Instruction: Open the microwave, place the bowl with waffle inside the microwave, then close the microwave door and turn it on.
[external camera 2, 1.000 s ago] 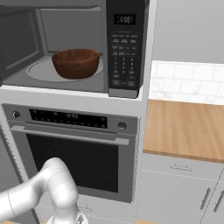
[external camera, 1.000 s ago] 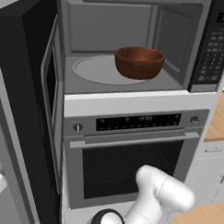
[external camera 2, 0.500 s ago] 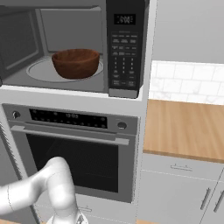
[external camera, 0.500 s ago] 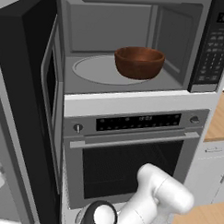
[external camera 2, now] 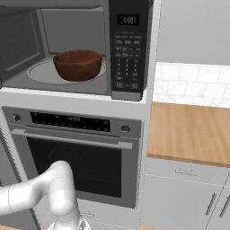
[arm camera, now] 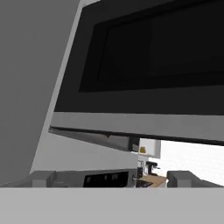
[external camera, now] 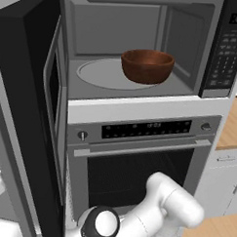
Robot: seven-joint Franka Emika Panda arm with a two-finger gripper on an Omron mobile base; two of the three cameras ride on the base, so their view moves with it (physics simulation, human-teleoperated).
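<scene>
**Observer:** Where do things stand, biggest item first?

**Me:** The microwave point(external camera: 138, 48) sits in the tall cabinet, above the oven point(external camera: 138, 165). I read its cavity as ready: the microwave door point(external camera: 28, 116) hangs wide open on the left side, swung out far enough that I see it edge-on in the left base view. That leaves the whole mouth clear, which is why the bowl could go straight in.

**Observer:** And the bowl?

**Me:** The bowl point(external camera 2: 77, 64) rests upright on the turntable point(external camera: 105, 73), toward the turntable's right edge, nearer the keypad panel point(external camera 2: 126, 49) than the hinge side. It sits back from the cavity's front lip, so I judge the door can shut without touching it. The waffle I can't make out; the bowl's wall hides its floor from both base cameras.

**Observer:** What is the arm doing?

**Me:** It is folded low in front of the oven. In the hand view the gripper point(arm camera: 111, 177) looks up at the dark glass of the open door from underneath, with the two fingertips point(arm camera: 41, 178) standing as wide apart as they go and nothing between them. I take that as a free hand being brought round to the door's outer face.

**Observer:** So what's left?

**Me:** Placing looks done. I'd say pushing the door shut comes next, then the keypad.
</scene>
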